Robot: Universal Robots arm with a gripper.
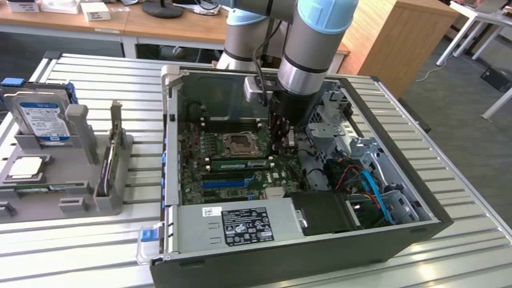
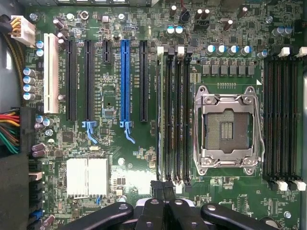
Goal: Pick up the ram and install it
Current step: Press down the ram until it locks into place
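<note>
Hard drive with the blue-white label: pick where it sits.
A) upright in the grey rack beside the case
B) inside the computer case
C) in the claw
A: the hard drive stands in the grey rack, to the exterior view's left of the computer case.

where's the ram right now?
In the exterior view, the ram sits in a slot on the motherboard inside the open computer case, just below the processor socket, toward that view's left of the arm.
</note>
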